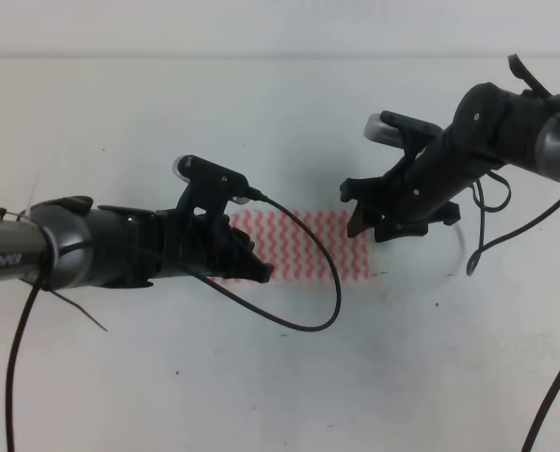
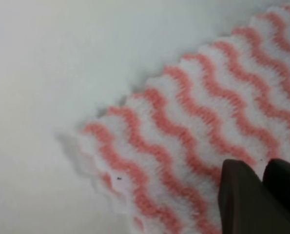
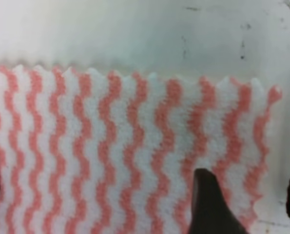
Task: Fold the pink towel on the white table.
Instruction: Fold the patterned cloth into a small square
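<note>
between the two grippers the pink towel (image 1: 303,243) lies flat on the white table (image 1: 261,113) as a long narrow strip, which looks to me like one fold already made; i judge at least one more fold, end over end, is left, though the layers cannot be counted from these views. the left gripper (image 1: 249,262) sits low over the strip's left end, its arm reaching in nearly level from the left; in its wrist view two dark fingertips (image 2: 242,195) sit close together over the cloth just inside the scalloped corner, and whether they pinch it i cannot tell. the right gripper (image 1: 378,221) angles down from the upper right onto the opposite end; its wrist view shows one fingertip (image 3: 208,204) on the cloth and the other off past the right edge, so the jaws stand apart, not gripping yet.
</note>
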